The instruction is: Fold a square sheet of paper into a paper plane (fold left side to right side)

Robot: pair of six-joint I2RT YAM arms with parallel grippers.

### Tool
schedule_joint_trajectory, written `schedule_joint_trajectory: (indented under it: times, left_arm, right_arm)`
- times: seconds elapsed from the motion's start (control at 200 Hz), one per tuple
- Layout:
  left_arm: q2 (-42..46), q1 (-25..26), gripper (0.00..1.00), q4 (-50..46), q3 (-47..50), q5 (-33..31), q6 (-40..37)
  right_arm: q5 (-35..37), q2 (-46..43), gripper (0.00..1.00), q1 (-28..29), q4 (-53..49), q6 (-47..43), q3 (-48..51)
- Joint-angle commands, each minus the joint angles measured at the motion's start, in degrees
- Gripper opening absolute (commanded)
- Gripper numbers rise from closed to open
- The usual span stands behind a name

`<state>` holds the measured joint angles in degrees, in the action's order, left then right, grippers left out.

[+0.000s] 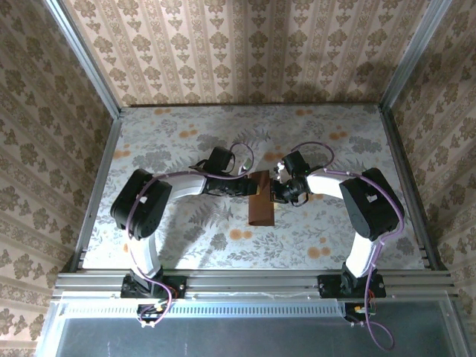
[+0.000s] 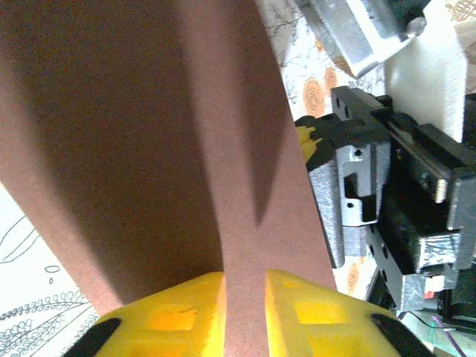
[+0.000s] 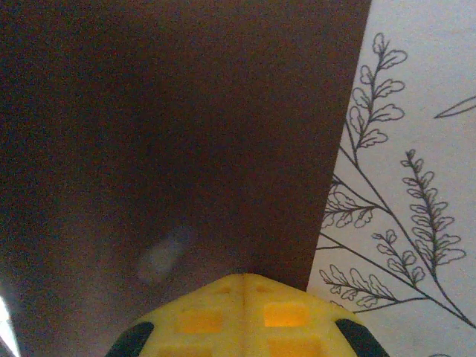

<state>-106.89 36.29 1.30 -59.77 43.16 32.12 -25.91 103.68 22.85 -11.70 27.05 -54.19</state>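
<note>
paper (image 1: 261, 202) | dark reddish-brown, folded narrow | mid-table, far end raised

One sheet of dark reddish-brown paper (image 1: 261, 204) lies on one fern-printed worktop (image 1: 186, 230). Two robot arms reach over it, each ending in one pincer: the left pincer (image 1: 249, 187) and the right pincer (image 1: 275, 190).

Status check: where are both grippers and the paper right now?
Left gripper pinching the sheet of paper edge. Right gripper shut on it too. Paper folded narrow, mid-table. Nothing in the way.
</note>
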Motion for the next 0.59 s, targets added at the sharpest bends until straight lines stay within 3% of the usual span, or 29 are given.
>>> schedule_joint_trajectory:
  times: [0.0,0.105,0.59]
  left_arm:
    - [-0.89,0.09,0.17,-2.57,-1.60,-1.00,-1.27]
    - [-0.86,0.05,0.13,-2.88,-1.58,-1.57,-1.49]
    - [-0.42,-0.17,0.13,-2.03,-1.23,-1.61,-0.87]
  right_arm:
    - [1.50,0.41,0.07,0.62,-1.06,0.25,1.55]
    - [1.13,-0.83,0.07,0.63,-0.17,0.85,1.89]
    - [1.25,-9.47,0.12,-2.31,-1.87,0.86,3.95]
